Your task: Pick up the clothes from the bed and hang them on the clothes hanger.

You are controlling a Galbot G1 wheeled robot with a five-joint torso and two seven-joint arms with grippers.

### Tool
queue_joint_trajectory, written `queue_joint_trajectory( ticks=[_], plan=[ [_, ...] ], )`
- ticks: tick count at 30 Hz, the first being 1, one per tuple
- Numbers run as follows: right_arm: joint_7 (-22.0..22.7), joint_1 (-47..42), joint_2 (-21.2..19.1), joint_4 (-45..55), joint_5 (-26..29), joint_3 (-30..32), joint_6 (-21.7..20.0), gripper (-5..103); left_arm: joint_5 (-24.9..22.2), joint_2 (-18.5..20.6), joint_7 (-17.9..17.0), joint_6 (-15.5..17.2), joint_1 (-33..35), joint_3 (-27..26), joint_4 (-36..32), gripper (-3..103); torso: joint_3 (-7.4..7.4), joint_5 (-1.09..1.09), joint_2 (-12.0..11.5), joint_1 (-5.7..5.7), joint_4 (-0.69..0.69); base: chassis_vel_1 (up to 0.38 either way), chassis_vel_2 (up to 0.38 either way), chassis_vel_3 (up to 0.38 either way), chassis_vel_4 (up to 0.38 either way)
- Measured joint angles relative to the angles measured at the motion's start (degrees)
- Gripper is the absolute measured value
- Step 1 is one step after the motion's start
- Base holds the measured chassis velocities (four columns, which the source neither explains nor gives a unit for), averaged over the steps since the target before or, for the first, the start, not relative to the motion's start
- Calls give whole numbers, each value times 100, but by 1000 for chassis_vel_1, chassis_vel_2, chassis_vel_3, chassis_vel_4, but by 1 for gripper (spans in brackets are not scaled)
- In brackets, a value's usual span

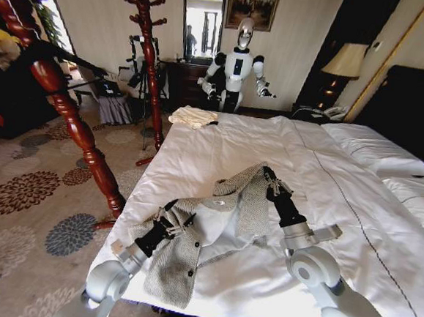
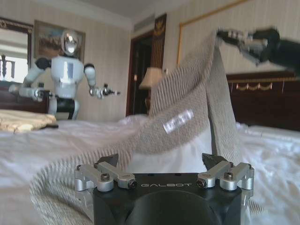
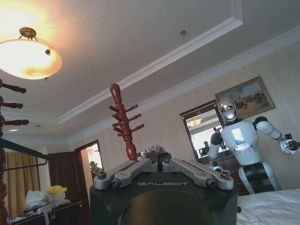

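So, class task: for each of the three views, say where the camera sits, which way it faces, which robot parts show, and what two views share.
Head view: looks down at the bed; both arms show, the left gripper and right gripper on the cardigan.
Left wrist view: low over the duvet, facing the headboard; the left gripper open, the right gripper lifting the cardigan.
Right wrist view: tilted up at the ceiling; the right gripper shut on knit.
Shared: a second robot.

Plenty of open duvet on the bed (image 1: 327,189) past the cardigan (image 1: 191,238), toward the pillows (image 1: 374,149), so there's room to move there. Off the bed's left edge it's tighter: a reddish-brown coat stand (image 1: 69,110) leans in close to that side, and a second one (image 1: 148,51) stands near the far corner. A cream folded cloth (image 1: 192,116) sits on that corner, with another robot (image 1: 237,69) standing just beyond it.
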Motion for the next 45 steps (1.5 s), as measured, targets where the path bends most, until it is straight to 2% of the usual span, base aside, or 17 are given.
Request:
queue_joint_trajectory(
  ticks=[2, 3, 4, 6, 7, 10, 12, 15, 17, 19, 21, 28, 33, 35, 36, 39, 45],
  plan=[
    [0, -12, -4, 0, -3, 5, 0, 0, 170, -1, -145, 73, 16, 113, 37, 100, 0, 0, 0, 0, 0, 0, 0, 0, 0],
    [0, -23, -8, 0, -11, 11, 2, 0, 409, -6, -380, 173, 39, 259, 80, 100, 0, 0, 0, 0, 0, 0, 0, 0, 0],
    [-1, -41, -11, 0, -34, 20, 8, 0, 890, -38, -828, 350, 76, 467, 148, 100, 0, 0, 0, 0, 1, 0, 0, 0, 0],
    [0, -44, -7, 0, -43, 22, 11, 0, 1280, -108, -1160, 469, 104, 616, 194, 100, 0, 0, 0, 0, 1, 0, 0, 0, 0],
    [0, -44, -7, 0, -43, 22, 11, 0, 1280, -108, -1160, 469, 104, 616, 194, 100, 0, 0, 0, 0, 1, 0, 0, 0, 0],
    [-1, -28, 9, -23, -47, 20, 12, 0, 1866, -353, -1774, 653, 190, 884, 317, 100, 0, 0, 0, 0, 0, 0, 0, 0, 0],
    [0, -24, 11, -31, -49, 19, 12, 0, 1971, -409, -1874, 665, 213, 914, 351, 100, 0, 1, 0, 0, 1, 0, 0, 0, 0],
    [-2, -20, 18, -64, -72, 11, 20, 0, 2609, -788, -2500, 674, 329, 1050, 640, 100, 0, 0, 0, 0, 1, 0, 0, 0, 0],
    [-2, -22, 18, -65, -74, 10, 21, 0, 2708, -836, -2576, 672, 337, 1055, 680, 100, 0, 0, 0, 0, 1, 0, 0, 0, 0],
    [-5, -33, 19, -65, -90, 9, 26, 0, 3199, -1071, -2889, 661, 363, 1009, 874, 100, 0, -1, 0, 0, 1, 0, 0, 0, 0],
    [-7, -43, 18, -65, -97, 9, 30, 0, 3385, -1151, -3007, 661, 359, 934, 954, 100, 0, 0, 1, 0, 1, 0, 0, 0, 0],
    [-28, -86, 15, -55, -150, 21, 60, 0, 3338, -976, -3151, 775, 327, 680, 934, 100, 0, -1, 0, 0, 1, 0, 0, 0, 0],
    [-55, -112, 19, -40, -219, 38, 92, 0, 2821, -495, -3234, 886, 333, 347, 683, 100, 0, -1, 0, 0, 1, 0, 0, 0, 0],
    [-59, -113, 25, -39, -228, 40, 100, 0, 2526, -306, -3188, 876, 333, 207, 625, 100, 0, -1, 1, 0, 0, 0, 0, 0, 0],
    [-59, -113, 25, -39, -228, 40, 100, 0, 2526, -306, -3188, 876, 333, 207, 625, 100, 0, -1, 1, 0, 0, 0, 0, 0, 0],
    [-63, -110, 31, -17, -238, 65, 106, 0, 2007, -54, -3047, 848, 308, -86, 549, 100, 0, -2, 1, 0, 1, 0, 0, 0, 0],
    [-61, -125, 26, 43, -233, 124, 106, 0, 1741, 85, -3041, 850, 200, -491, 554, 100, 0, -2, 0, 0, 1, 0, 0, 0, 0]
  ],
)
